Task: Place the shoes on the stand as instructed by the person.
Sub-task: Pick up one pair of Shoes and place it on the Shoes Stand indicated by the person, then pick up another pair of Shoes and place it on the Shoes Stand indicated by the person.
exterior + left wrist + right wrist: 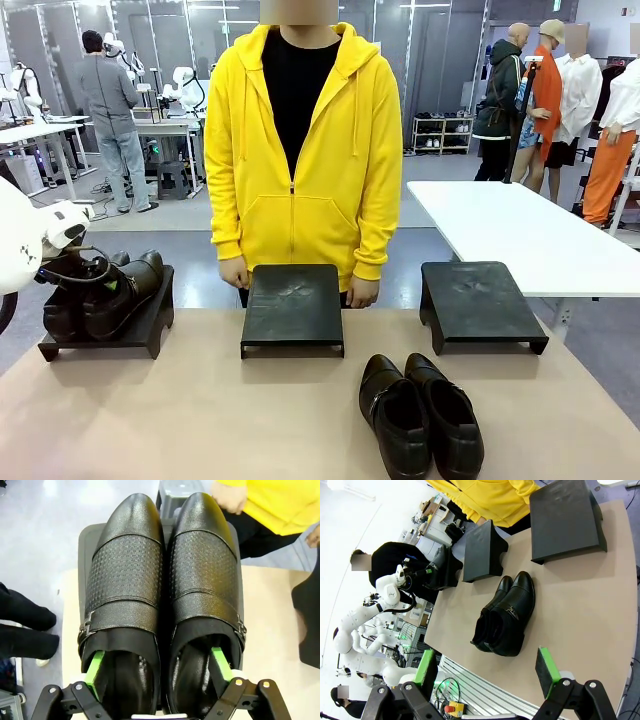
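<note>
One pair of glossy black buckled shoes [105,290] stands on the left stand [150,335]. My left gripper [88,278] is down at their heels. In the left wrist view these shoes [165,580] lie toes away, and the left gripper [157,666] is open, one green-padded finger [94,667] inside each shoe's opening and the shoes' inner walls between them. The second pair of shoes [420,415] lies on the table at the front right. My right gripper [486,672] hangs open over the table's near edge, short of that pair [505,615]. The person [295,150] stands behind the middle stand, hands low at the table edge.
The middle stand [292,305] and the right stand [480,300] are black, low and bare on top. The tan table [200,420] has free room at the front left. A white table [520,235] stands behind on the right.
</note>
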